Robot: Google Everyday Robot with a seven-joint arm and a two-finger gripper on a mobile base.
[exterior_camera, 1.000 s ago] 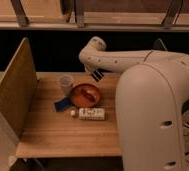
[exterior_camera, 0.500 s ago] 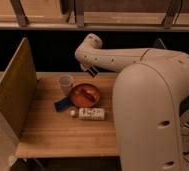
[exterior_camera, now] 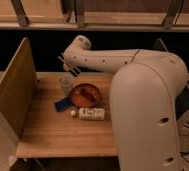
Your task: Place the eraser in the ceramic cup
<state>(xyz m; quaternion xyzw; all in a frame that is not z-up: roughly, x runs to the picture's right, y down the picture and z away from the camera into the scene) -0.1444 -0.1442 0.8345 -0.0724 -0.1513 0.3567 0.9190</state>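
Observation:
The ceramic cup (exterior_camera: 65,83) is a small pale tumbler standing upright on the wooden table (exterior_camera: 53,132), just left of the red-orange bowl (exterior_camera: 85,94). My gripper (exterior_camera: 68,65) is at the end of the white arm (exterior_camera: 105,60), above and slightly behind the cup, at the table's far edge. The eraser does not show anywhere on the table; I cannot tell whether it is in the gripper.
A flat blue object (exterior_camera: 62,104) lies in front of the cup. A white bottle (exterior_camera: 91,114) lies on its side in front of the bowl. A wooden side panel (exterior_camera: 14,90) walls the table's left. The robot's big white body (exterior_camera: 148,110) covers the right side.
The arm has swung to the left, and the gripper has moved from over the bowl's far side to above the cup.

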